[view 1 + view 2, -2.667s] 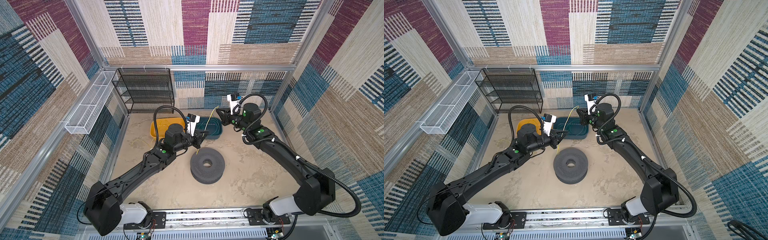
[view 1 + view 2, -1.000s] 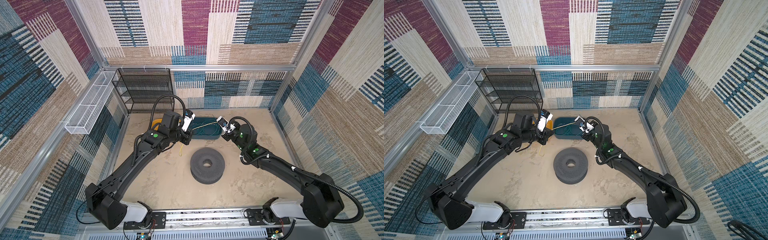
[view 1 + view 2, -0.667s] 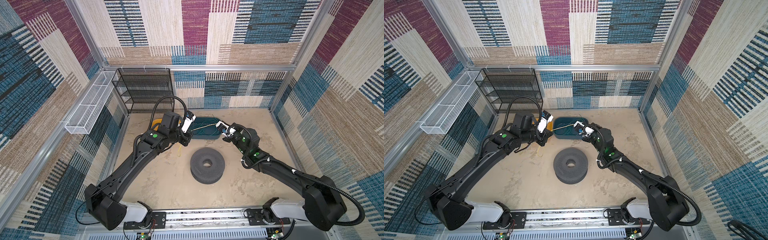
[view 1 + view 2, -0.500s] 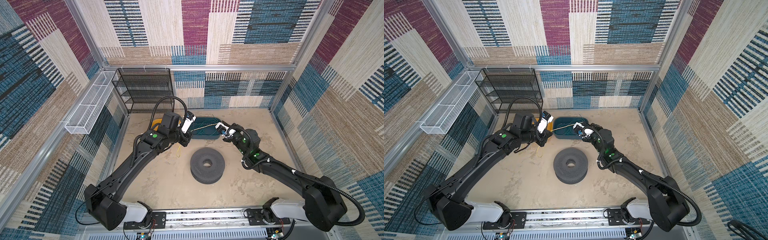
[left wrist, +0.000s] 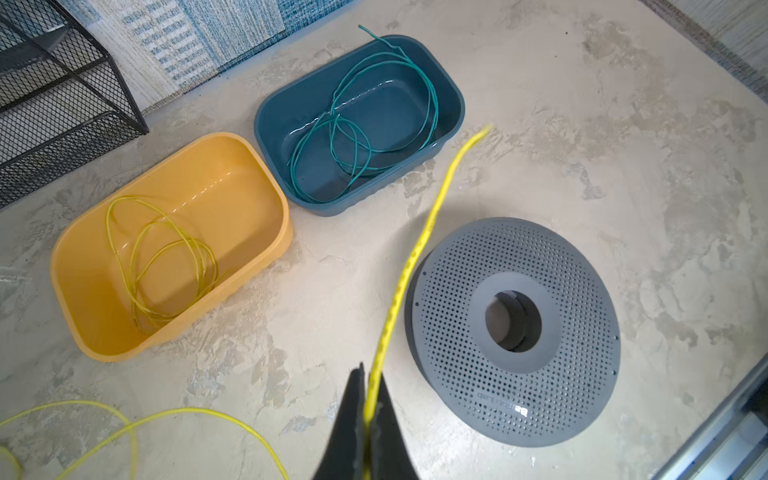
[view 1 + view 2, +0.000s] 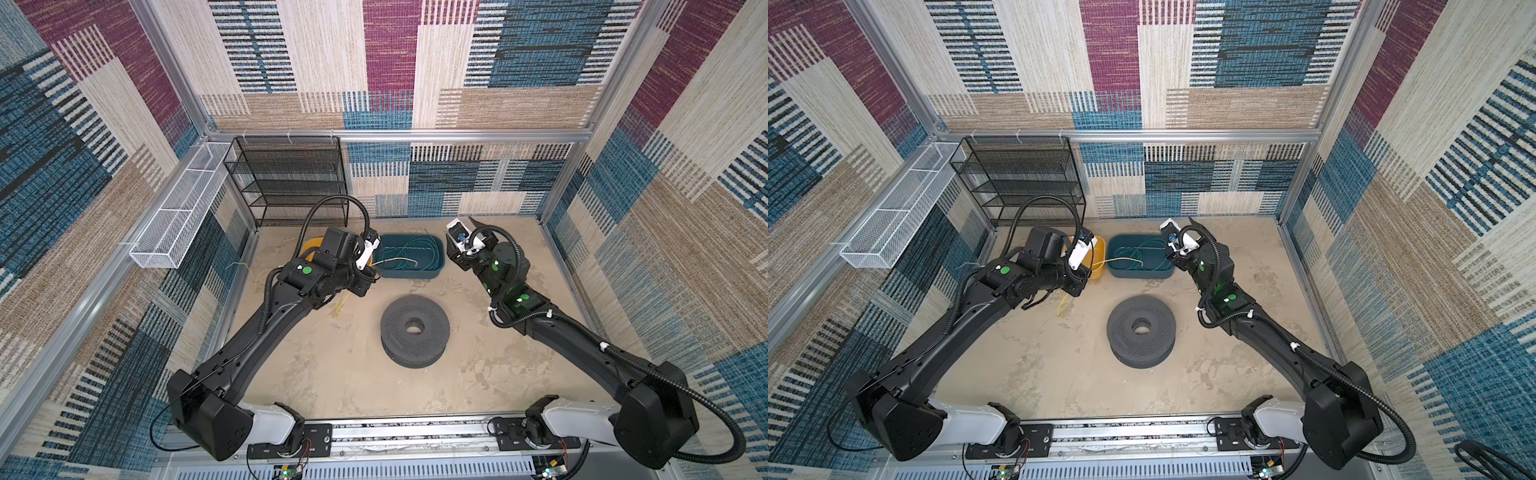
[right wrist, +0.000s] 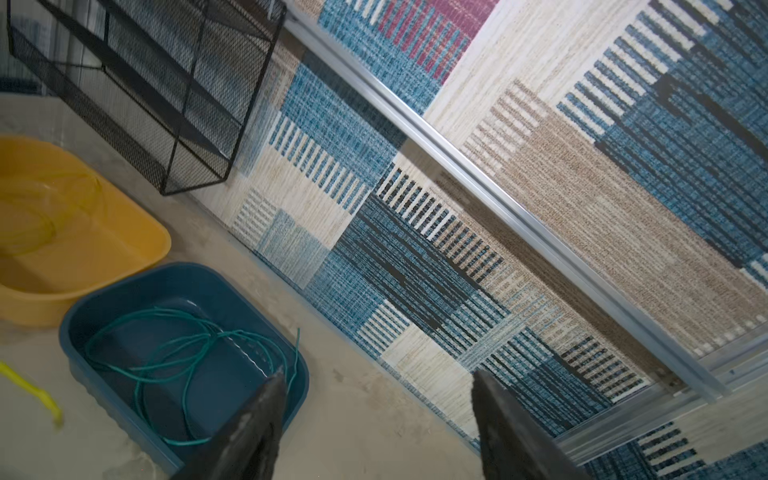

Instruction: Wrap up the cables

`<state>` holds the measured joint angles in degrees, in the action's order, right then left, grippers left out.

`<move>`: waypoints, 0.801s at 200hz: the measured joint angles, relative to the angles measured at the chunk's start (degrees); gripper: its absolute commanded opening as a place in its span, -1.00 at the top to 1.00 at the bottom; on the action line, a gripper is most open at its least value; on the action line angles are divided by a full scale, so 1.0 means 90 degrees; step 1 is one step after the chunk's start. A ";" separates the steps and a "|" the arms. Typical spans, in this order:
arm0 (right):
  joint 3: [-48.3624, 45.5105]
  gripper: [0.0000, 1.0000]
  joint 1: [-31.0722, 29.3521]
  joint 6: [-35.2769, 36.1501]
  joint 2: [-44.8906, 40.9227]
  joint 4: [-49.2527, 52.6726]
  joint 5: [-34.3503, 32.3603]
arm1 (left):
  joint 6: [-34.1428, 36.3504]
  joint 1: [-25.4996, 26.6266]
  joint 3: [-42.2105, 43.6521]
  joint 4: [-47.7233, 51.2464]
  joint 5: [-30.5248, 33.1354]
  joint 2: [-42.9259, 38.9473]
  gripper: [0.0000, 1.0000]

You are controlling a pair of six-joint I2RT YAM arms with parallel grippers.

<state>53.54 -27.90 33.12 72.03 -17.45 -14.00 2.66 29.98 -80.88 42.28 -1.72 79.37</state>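
The yellow cable (image 5: 419, 245) is rising from lower centre of the left wrist view, pinched by the left tool (image 5: 368, 386), its end now hanging free near the blue tub (image 5: 453, 116). The right tool (image 7: 378, 378) is standing spread, having just released it; wrapping likely needs a regrasp.

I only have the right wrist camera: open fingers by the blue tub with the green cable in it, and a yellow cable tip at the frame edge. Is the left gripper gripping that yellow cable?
Observer: Yes. In the left wrist view the left gripper is shut on the yellow cable, whose free end reaches toward the blue tub.
Operator: What else is on the table that I can't see?
Observer: A grey perforated spool lies flat, on the arm-base side of the blue tub, between the two arms.
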 measured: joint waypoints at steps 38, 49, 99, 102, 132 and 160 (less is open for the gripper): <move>0.1156 -0.54 0.0083 -0.2072 0.0284 0.1518 -0.0729 | -0.0379 -0.0022 -0.0175 -0.0430 -0.0199 0.0202 1.00; 0.1401 -0.54 0.0121 -0.2841 0.0243 0.1814 -0.0724 | -0.0500 -0.0019 -0.0192 -0.0605 -0.0311 0.0231 1.00; 0.0100 -0.53 0.0172 -0.7021 -0.0697 0.1197 0.1387 | -0.1180 0.0063 0.0240 -0.2093 -0.1239 0.0287 1.00; 0.0022 -0.53 0.0170 -0.7300 -0.0692 0.1093 0.1571 | -0.1185 0.0087 0.0301 -0.2215 -0.1292 0.0287 1.00; -0.0236 -0.52 0.0153 -0.9141 -0.0359 0.0236 0.2841 | -0.1275 0.0493 0.0658 -0.3147 -0.1530 0.0350 1.00; -0.0359 -0.42 0.0121 -1.0059 -0.0117 -0.0440 0.3507 | -0.1280 0.0687 0.0767 -0.3810 -0.1678 0.0481 1.00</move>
<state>50.30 -26.81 -57.41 70.98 -21.41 17.56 -8.86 36.16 -73.97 7.99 -16.82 83.70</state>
